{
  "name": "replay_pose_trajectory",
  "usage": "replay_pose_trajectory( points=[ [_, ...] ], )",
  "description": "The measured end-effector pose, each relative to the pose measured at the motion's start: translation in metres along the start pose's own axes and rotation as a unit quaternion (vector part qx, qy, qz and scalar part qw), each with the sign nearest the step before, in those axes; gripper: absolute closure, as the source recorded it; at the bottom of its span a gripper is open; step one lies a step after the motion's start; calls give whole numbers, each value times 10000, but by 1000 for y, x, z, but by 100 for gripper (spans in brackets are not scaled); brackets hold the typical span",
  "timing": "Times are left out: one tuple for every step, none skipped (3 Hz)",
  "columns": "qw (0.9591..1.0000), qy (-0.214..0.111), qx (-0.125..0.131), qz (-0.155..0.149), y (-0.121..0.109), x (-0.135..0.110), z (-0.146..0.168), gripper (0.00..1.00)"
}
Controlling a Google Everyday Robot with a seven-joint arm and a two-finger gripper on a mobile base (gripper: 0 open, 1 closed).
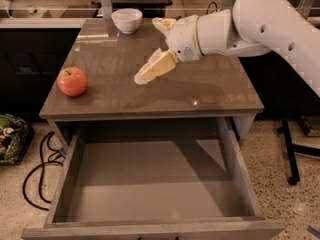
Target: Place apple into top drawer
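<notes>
The apple (72,81) sits on the worktop (210,91) at about 9 o'clock from its centre, close to the left edge and short of the front edge, upright with its stem on top. Nothing touches it.

It looks firm and smooth-skinned, likely moderately heavy for its size. It is round enough to roll if nudged and a little slick under hard pads. I'd take it across its widest girth, 1 pad on each side at the equator. A hold nearer the stem or the base could let the curve squirt it out. The squeeze should be moderate, because the flesh bruises. It should be set down low in the drawer, since a dropped apple would roll on that flat bottom.

The top drawer (150,204) stands pulled well out at 6 o'clock of the worktop. Its grey bottom is bare, so the apple has a short way to go, toward 5 o'clock from where it sits.

The gripper (148,50) hangs over the middle of the worktop, at 3 o'clock of the apple and well apart from it. Its jaws are spread wide and hold nothing. 1 jaw points down toward 8 o'clock and the other sticks up behind. The white arm (260,24) comes in from 2 o'clock.

A white bowl (126,20) rests at the back edge, near 11 o'clock, clear of the likely path.
</notes>
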State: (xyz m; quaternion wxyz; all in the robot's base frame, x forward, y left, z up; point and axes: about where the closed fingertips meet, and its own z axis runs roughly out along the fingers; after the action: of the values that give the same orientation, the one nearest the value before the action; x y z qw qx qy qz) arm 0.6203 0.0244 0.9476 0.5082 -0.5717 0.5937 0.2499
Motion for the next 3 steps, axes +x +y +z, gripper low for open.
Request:
replay_pose_trajectory(
  points=[
    [9998,-48,-198,60,3,5,38,0],
    [9989,-125,-432,138,12,4,77,0],
    [9974,-143,-672,236,28,2,114,0]
  ],
)
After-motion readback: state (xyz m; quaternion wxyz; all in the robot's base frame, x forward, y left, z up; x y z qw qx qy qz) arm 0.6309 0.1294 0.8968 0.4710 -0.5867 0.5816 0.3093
